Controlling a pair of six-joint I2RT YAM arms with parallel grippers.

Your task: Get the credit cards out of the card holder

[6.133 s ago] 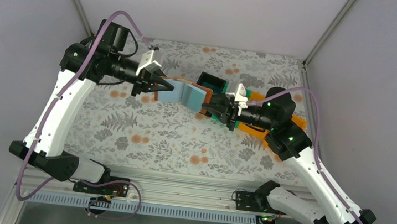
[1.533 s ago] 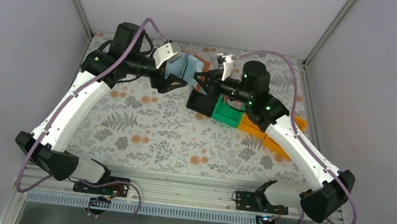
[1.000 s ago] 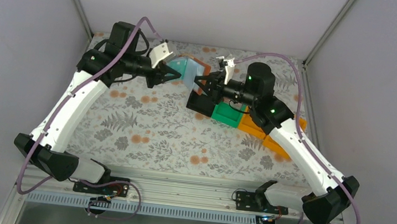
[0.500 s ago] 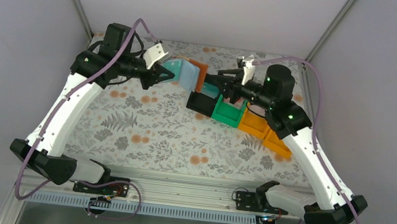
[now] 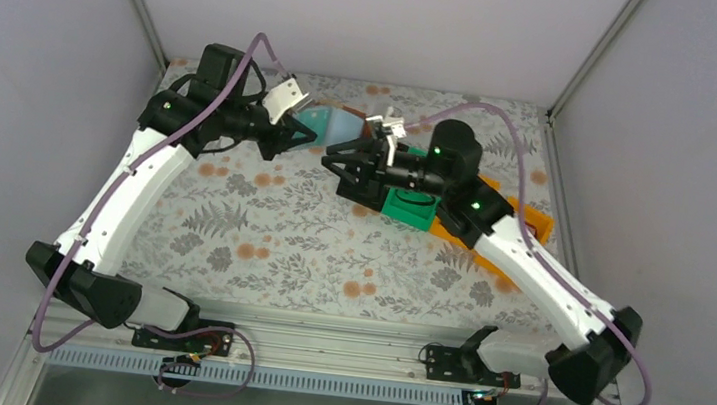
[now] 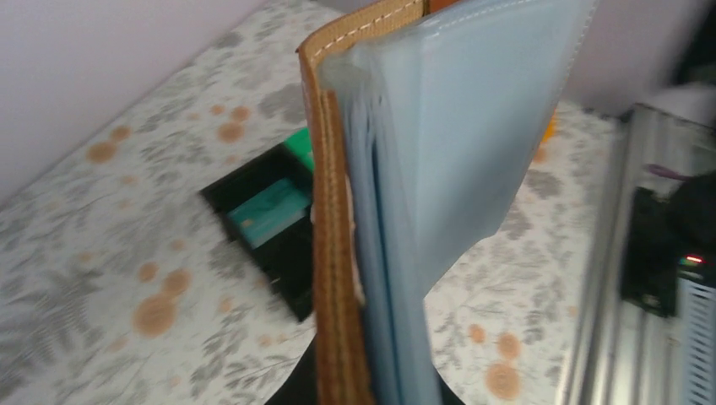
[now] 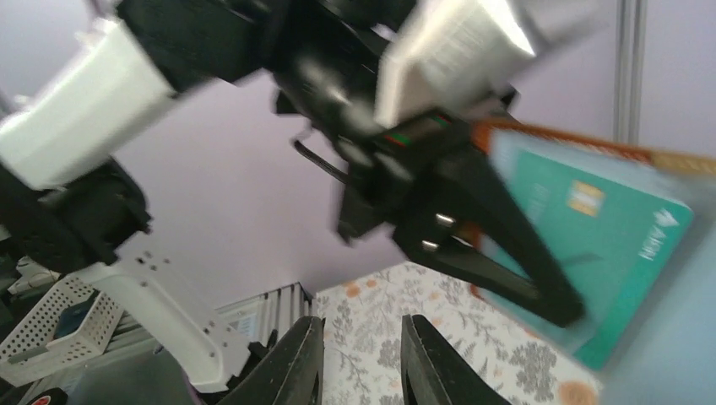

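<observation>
My left gripper point(image 5: 303, 137) is shut on the card holder point(image 5: 342, 126) and holds it open above the back of the table. In the left wrist view the card holder point(image 6: 338, 253) stands edge-on, with a brown stitched cover and pale blue pockets, in the left gripper point(image 6: 365, 384). A teal credit card point(image 7: 591, 224) sits in its pocket and shows in the top view too point(image 5: 319, 118). Another teal card point(image 6: 268, 215) lies in the black bin point(image 6: 291, 261). My right gripper point(image 5: 336, 164) is open and empty, just right of and below the holder, and points left point(image 7: 361, 363).
The black bin point(image 5: 361, 191), a green bin point(image 5: 404, 207) and an orange bin point(image 5: 531, 221) stand in a row under the right arm. Floral cloth point(image 5: 280, 245) covers the table. Grey walls close in the back and sides.
My right gripper has swung left from above the bins to just beside the card holder, jaws open. My left gripper still holds the holder, in nearly the same place.
</observation>
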